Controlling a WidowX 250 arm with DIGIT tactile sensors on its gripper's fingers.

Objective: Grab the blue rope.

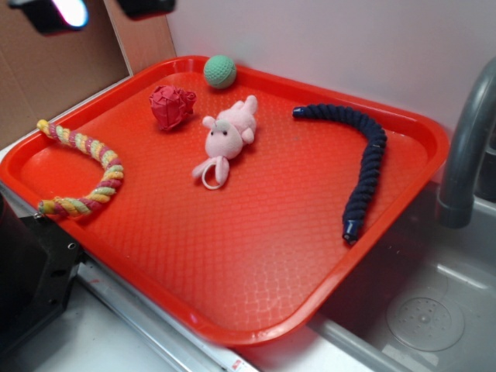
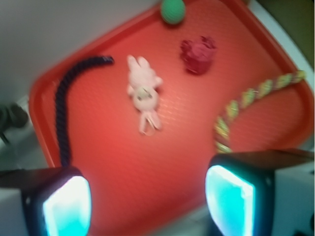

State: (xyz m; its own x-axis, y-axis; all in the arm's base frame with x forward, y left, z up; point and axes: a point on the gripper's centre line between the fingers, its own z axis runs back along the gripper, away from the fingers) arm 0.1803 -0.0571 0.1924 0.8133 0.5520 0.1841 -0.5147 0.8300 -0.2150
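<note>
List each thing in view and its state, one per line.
blue rope: curved on tray, ungrasped
multicoloured rope: curled at tray edge
pink plush: lying flat
green ball: resting in tray corner
red ball: resting
gripper: open, empty, above tray

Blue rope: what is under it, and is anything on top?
The blue rope lies directly on the red tray, nothing on top. The tray surface beneath the rope is hidden.

The tray point(image 1: 256, 256) looked like shiny red plastic with tiny bumps all over. The blue rope point(image 1: 364, 159) was thick twisted cotton, dull and fuzzy. The pink bunny point(image 1: 226, 139) was soft plush cloth. The green ball point(image 1: 220, 71) looked dull and rubbery. The tap point(image 1: 465, 147) was smooth grey.
</note>
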